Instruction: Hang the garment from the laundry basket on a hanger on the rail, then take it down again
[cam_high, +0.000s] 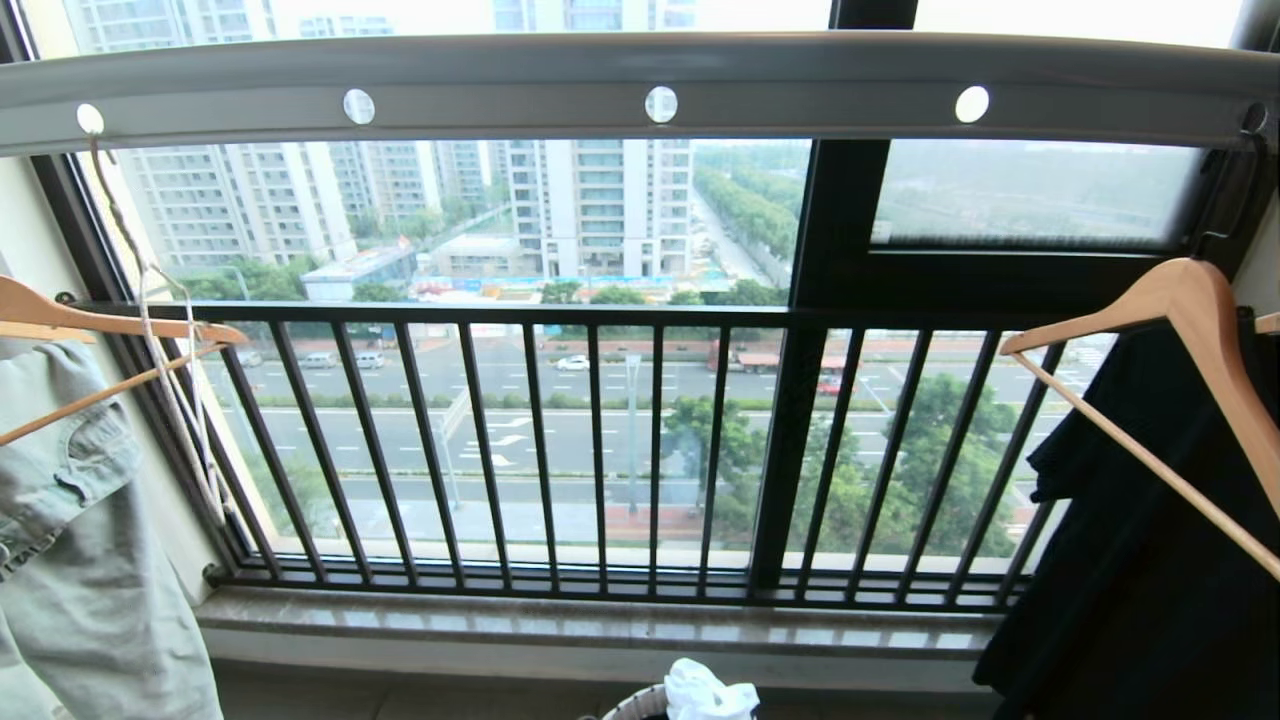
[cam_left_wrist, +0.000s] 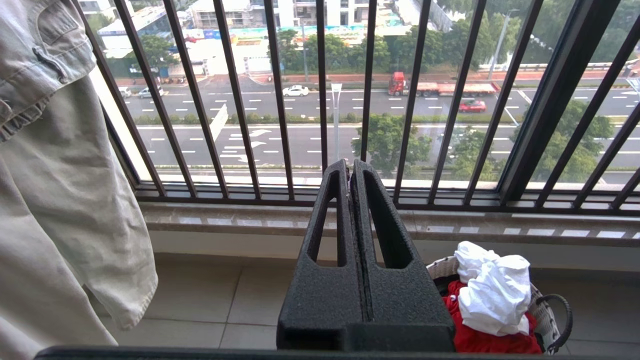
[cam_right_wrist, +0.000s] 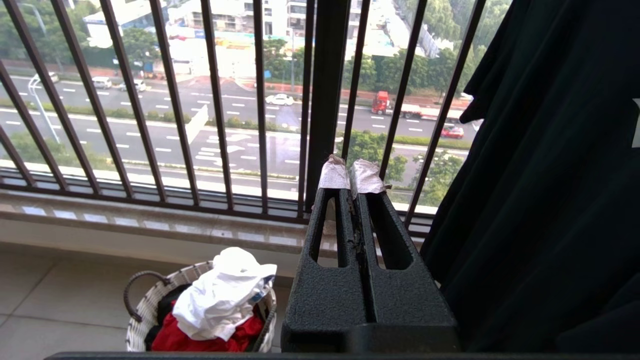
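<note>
The white garment (cam_high: 705, 690) lies crumpled on top of the round white woven laundry basket (cam_high: 635, 706) on the floor below the window; it also shows in both wrist views, garment (cam_left_wrist: 495, 292) in basket (cam_left_wrist: 542, 310) and garment (cam_right_wrist: 220, 295) in basket (cam_right_wrist: 145, 310). The grey rail (cam_high: 640, 90) with round holes runs across the top. A thin cream-white hanger (cam_high: 145, 300) dangles from its leftmost hole. My left gripper (cam_left_wrist: 349, 167) is shut and empty, above and left of the basket. My right gripper (cam_right_wrist: 350, 172), with taped tips, is shut and empty, to the basket's right.
A red cloth (cam_left_wrist: 480, 342) lies under the garment. A pale denim garment (cam_high: 80, 560) on a wooden hanger (cam_high: 110, 325) hangs at the left, a black garment (cam_high: 1150, 560) on a wooden hanger (cam_high: 1190, 310) at the right. The black window railing (cam_high: 600, 440) and stone sill (cam_high: 600, 625) stand ahead.
</note>
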